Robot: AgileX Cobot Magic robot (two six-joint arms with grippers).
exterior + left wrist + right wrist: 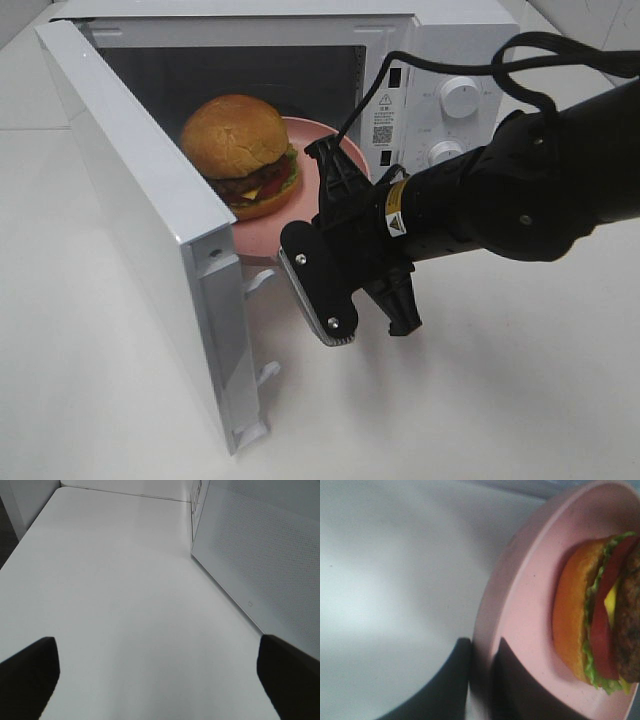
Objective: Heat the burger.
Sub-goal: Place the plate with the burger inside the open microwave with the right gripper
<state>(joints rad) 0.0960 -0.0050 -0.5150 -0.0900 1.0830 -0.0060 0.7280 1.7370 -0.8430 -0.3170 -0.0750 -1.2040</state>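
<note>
Right wrist view: black right gripper point(481, 680) pinches the round pink plate point(520, 605) by its rim.
Golden-bun layered burger point(243, 155) sits on it at the open white microwave point(450, 40); left gripper point(159, 677) spreads wide over white tabletop point(115, 580).

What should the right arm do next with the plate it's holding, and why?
Probably slide the pink plate a bit deeper into the microwave before letting go. The right gripper is shut on its rim, the burger sits on it, and its near edge seems to overhang the opening, so the open door might not close.
</note>
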